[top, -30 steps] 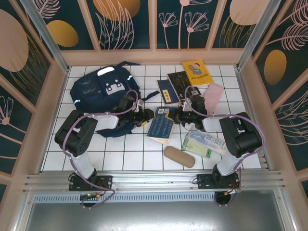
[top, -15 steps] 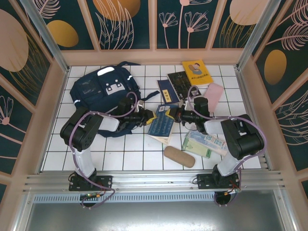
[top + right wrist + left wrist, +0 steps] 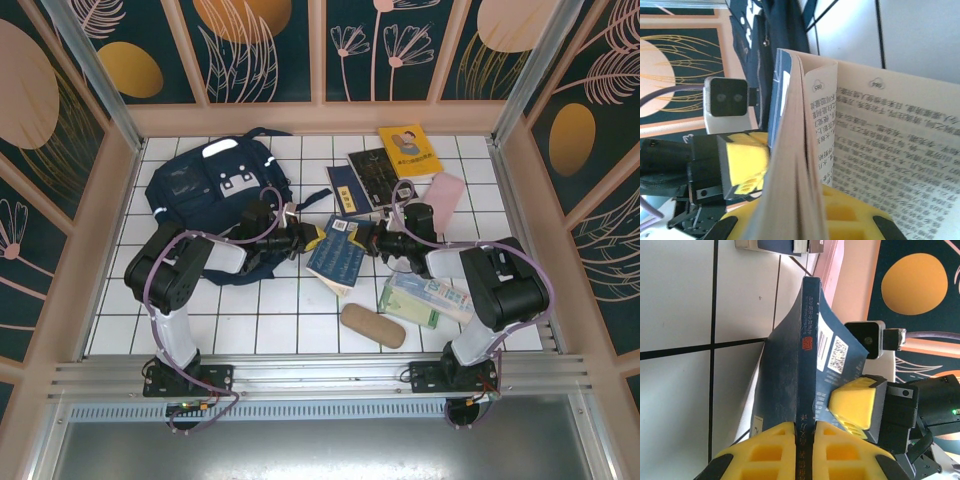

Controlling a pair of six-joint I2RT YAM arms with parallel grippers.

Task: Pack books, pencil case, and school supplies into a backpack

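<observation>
Both clamp the dark blue book [image 3: 338, 256]: left gripper [image 3: 804, 435] at its spine; right gripper [image 3: 800, 220] on pages. We see Chinese print [image 3: 880, 125].

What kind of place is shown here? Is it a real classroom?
Probably a staged robot test cell, not a classroom: a white tiled table fenced by an aluminium frame and flower-painted wall panels, with the left arm and right arm bolted at its near edge, and a backpack laid out.

The backpack [image 3: 205, 185] is set far left, three books [image 3: 377, 170] and a pouch [image 3: 443, 198] at the back right of centre; a fourth book [image 3: 338, 258] is held between them, packet [image 3: 425, 300] and case [image 3: 372, 325] laid nearer.
</observation>
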